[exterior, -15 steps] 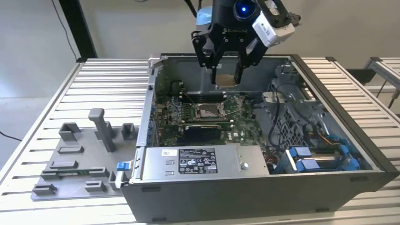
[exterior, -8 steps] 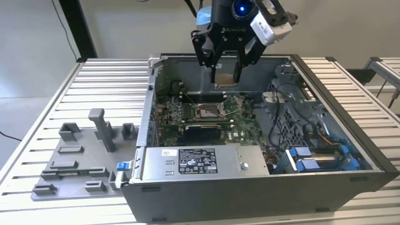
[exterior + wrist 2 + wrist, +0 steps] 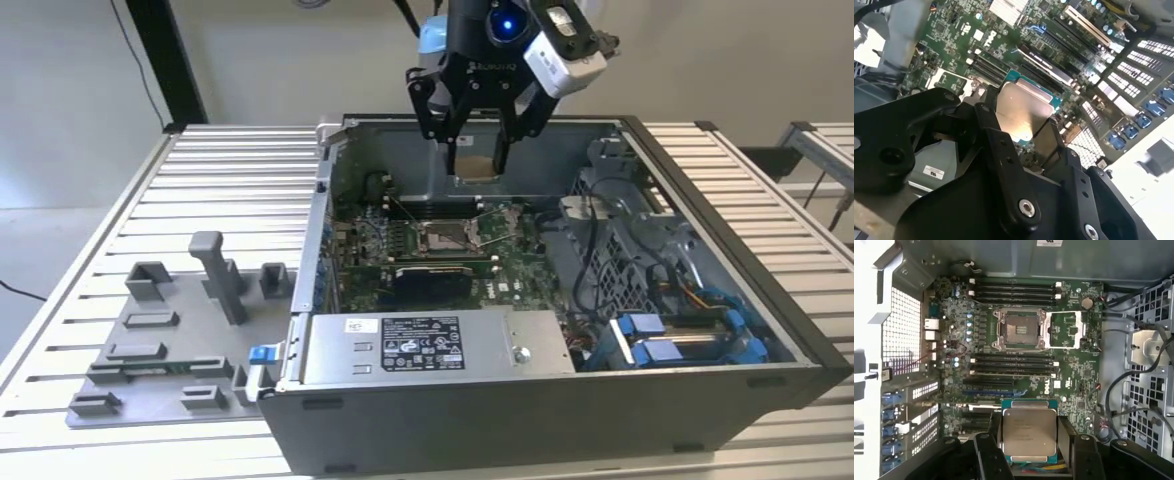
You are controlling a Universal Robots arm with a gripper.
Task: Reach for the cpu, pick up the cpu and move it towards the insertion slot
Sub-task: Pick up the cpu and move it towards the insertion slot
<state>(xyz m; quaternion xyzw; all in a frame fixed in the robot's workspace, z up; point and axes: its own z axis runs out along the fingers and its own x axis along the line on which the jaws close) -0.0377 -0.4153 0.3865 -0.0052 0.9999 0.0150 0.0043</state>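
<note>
Pincer [image 3: 1028, 440] grips the cpu [image 3: 1027, 432] flat, above the insertion slot [image 3: 1019, 330].

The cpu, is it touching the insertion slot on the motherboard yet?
Apart. In the exterior view the cpu, held in the gripper, hangs above the insertion slot, with board visible between them.

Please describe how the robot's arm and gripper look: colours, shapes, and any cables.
The gripper is black, with jointed link fingers fastened by silver screws. Above it, the wrist carries a round blue light and a white camera housing. Black cables run upward beside the arm.
</note>
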